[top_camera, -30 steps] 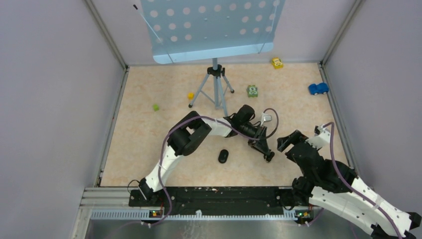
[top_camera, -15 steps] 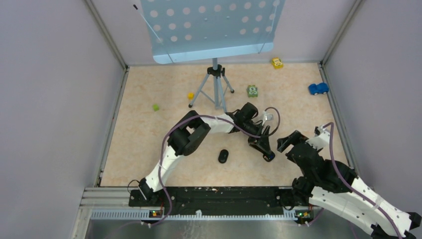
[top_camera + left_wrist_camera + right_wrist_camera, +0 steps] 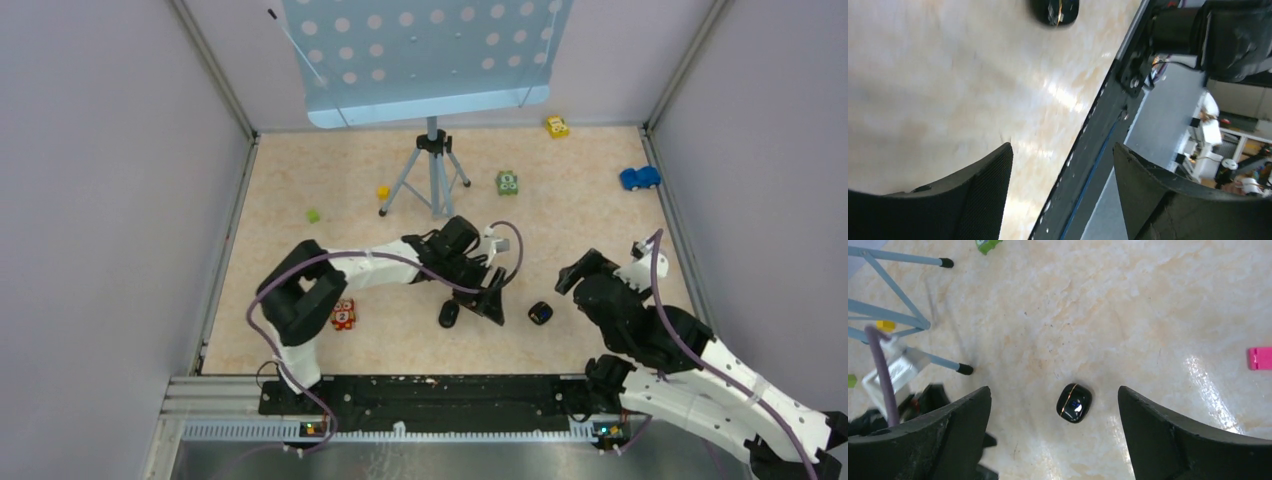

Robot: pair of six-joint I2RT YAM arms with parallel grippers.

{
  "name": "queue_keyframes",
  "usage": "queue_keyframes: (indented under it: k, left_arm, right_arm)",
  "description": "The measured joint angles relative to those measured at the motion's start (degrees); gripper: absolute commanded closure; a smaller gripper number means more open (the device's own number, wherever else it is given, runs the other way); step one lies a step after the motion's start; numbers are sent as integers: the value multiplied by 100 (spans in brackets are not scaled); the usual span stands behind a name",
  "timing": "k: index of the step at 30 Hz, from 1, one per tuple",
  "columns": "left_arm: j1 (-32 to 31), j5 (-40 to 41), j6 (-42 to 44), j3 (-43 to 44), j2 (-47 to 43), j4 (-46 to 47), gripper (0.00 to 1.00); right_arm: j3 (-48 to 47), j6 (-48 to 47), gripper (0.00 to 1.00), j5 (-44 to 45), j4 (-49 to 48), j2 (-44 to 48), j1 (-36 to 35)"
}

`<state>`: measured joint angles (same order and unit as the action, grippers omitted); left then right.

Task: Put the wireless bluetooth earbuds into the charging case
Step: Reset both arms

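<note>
The charging case [image 3: 1074, 402] is a small black shiny pebble. It lies flat on the table [image 3: 280, 200], out in the open between the two arms. I take it for the case because a thin gold line runs round it like the edge of a lid, and the lid looks shut. The right gripper [image 3: 1054, 390] hangs high off to the right of it with its two fingers spread very wide, and there is nothing in them. I think it is placed this way so it can come down and take the case. The left gripper [image 3: 1062, 146] is low over the table, a little way to the left. Its fingers are apart too and hold nothing. Just beside it lies another black oval thing [image 3: 449, 314], and I cannot tell what that is. I do not see the earbuds anywhere. They may be inside the case, but the pictures do not show it. There is no name or brand to read on the case, only a tiny blue dot. A red block [image 3: 343, 314] near the left arm has little marks on it, too small to read.
</note>
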<state>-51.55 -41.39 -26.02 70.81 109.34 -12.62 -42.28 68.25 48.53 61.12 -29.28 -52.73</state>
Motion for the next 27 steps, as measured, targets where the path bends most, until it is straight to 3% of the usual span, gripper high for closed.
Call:
queue_keyframes:
  k: [5, 8, 12, 18, 22, 27]
  left_arm:
    - [-2, 632, 13, -1394, -1425, -490, 17]
    - [-2, 1244, 61, -1628, -2059, -988, 2]
    - [22, 2782, 20, -1714, -3220, -1613, 1]
    - [564, 4503, -57, -2168, -5023, -1727, 1]
    - [1180, 4719, -85, -2286, -5589, -1740, 1]
    - [1475, 4638, -83, -2284, -5674, -1744, 1]
  right_arm:
    - [-76, -295, 4, 157, -120, -70, 0]
    - [142, -669, 3, 177, -610, 118, 0]
    - [533, -1047, 3, -24, -1196, -48, 17]
    - [612, -1515, 3, -1019, -1860, -1405, 612]
    - [608, -1735, 3, -1554, -2074, -2129, 691]
    - [520, -1884, 3, -1869, -2295, -2310, 691]
